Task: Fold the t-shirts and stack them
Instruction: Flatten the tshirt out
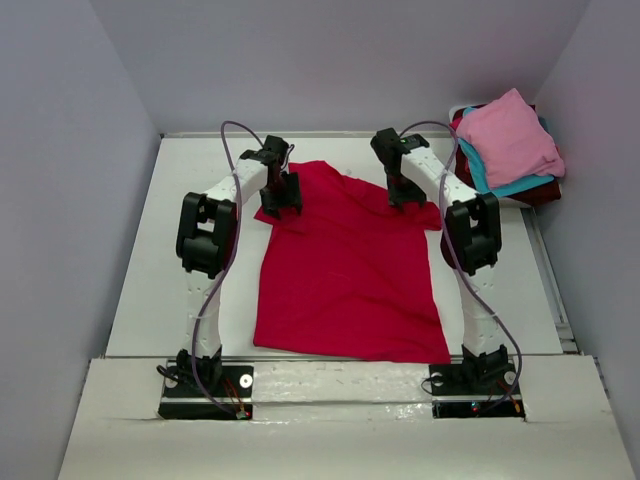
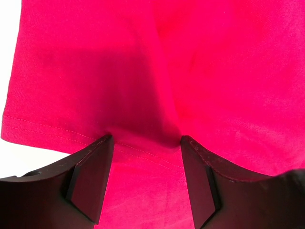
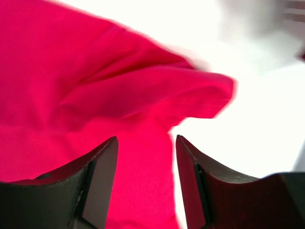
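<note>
Left hand [image 1: 283, 197] and right hand [image 1: 403, 189] hang part open, holding nothing, over the far sleeves of the red t-shirt [image 1: 350, 270], spread flat on the worktop [image 1: 150, 270], length running near-to-far.

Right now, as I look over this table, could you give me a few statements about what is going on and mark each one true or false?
1. The red t-shirt lies spread out on the table. True.
2. A pink shirt tops the pile at the far right. True.
3. The right gripper is clamped shut on a sleeve. False: its jaws stand apart over the cloth.
4. The red t-shirt is already folded on the pile. False: it lies unfolded, apart from the pile.
5. The left gripper is open over red cloth. True.
</note>
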Controlling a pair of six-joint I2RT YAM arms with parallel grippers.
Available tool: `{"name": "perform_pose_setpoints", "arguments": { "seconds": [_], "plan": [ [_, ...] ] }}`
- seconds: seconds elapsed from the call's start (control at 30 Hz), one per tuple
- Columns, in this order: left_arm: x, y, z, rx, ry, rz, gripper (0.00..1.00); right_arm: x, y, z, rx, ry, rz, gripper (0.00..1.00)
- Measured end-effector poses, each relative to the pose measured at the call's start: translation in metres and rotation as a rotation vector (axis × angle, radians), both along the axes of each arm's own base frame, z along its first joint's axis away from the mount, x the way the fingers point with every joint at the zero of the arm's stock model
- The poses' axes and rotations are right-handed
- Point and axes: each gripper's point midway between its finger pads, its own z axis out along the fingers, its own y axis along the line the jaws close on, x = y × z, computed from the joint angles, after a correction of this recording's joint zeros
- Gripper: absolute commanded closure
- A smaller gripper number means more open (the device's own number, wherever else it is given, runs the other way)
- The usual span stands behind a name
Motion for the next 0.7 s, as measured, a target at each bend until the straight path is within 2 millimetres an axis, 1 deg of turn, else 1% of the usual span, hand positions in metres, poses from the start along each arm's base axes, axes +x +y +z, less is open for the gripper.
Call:
{"name": "perform_pose_setpoints", "arguments": {
  "seconds": [0.03, 0.1, 0.2, 0.37, 0.47, 0.53, 0.7],
  "plan": [
    [0.0, 0.0, 0.0, -0.002, 0.0, -0.001, 0.31, 0.0, -0.007, 0.001, -0.042, -0.004, -0.008, 0.48],
    [0.0, -0.001, 0.0, -0.005, 0.0, -0.002, 0.3, 0.001, -0.019, 0.002, -0.111, -0.012, -0.022, 0.48],
    [0.0, -0.002, 0.0, -0.009, 0.001, -0.004, 0.31, 0.003, -0.033, -0.003, -0.197, -0.008, -0.039, 0.48],
    [-0.002, -0.004, 0.0, -0.007, 0.0, -0.017, 0.31, 0.004, -0.043, -0.014, -0.26, 0.01, -0.046, 0.48],
    [-0.002, -0.006, 0.0, -0.005, -0.001, -0.027, 0.31, 0.004, -0.042, -0.015, -0.271, 0.011, -0.04, 0.48],
    [-0.003, -0.006, 0.0, -0.007, -0.001, -0.029, 0.31, 0.005, -0.037, -0.013, -0.275, 0.001, -0.028, 0.48],
    [-0.003, -0.008, 0.0, -0.016, 0.0, -0.033, 0.31, 0.005, -0.015, -0.009, -0.277, -0.021, 0.019, 0.47]
  ]
}}
